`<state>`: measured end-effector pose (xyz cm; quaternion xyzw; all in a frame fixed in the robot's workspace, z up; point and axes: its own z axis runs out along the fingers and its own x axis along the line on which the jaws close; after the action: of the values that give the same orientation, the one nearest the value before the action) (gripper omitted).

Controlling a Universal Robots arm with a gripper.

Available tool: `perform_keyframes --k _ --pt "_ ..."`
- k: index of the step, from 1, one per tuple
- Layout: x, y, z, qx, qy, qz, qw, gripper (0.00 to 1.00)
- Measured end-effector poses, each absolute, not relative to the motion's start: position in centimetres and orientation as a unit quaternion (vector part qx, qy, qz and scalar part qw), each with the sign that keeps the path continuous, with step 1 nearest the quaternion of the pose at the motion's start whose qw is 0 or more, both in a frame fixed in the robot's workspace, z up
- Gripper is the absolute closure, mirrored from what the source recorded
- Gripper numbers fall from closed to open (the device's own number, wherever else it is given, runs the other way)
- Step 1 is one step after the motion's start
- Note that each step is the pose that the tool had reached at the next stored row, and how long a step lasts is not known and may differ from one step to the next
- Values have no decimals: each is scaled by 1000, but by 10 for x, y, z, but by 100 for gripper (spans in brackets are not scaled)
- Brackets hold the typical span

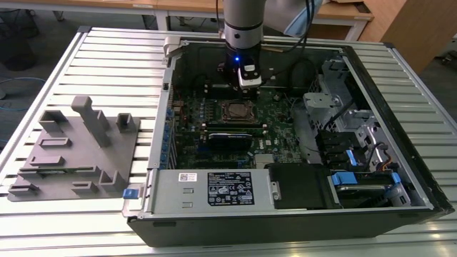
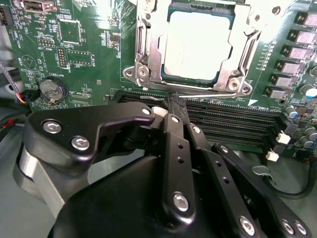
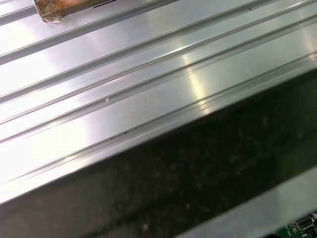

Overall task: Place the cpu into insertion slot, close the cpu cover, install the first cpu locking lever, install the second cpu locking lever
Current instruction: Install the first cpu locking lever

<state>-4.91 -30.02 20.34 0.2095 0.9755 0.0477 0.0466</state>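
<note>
My gripper [image 2: 174,108] is drawn narrow, fingertips together, with nothing visibly between them. In the exterior view it hangs inside the computer case [image 1: 286,230], the insertion slot [image 1: 236,110] just at its six o'clock. The cpu [image 2: 195,44] lies seated there, with the cpu cover [image 2: 146,44] lowered around it.

The computer case [image 1: 286,225] lies open on the desk [image 1: 107,48], with 1 fixture block [image 1: 78,155] beside it on the exterior view's left. Inside, the insertion slot [image 1: 236,110] sits on the circuit board [image 1: 279,134], and the end effector [image 1: 246,90] is just beyond it, toward the far wall. In the second wrist view the cpu [image 2: 195,44] lies in the slot with the cpu cover [image 2: 147,49] framing it. The memory slots [image 2: 233,124] run between it and the end effector.
</note>
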Motion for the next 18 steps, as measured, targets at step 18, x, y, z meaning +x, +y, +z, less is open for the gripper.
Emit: perform_keyframes --k 18 --pt "-49 -299 202 218 974 34 50 89"
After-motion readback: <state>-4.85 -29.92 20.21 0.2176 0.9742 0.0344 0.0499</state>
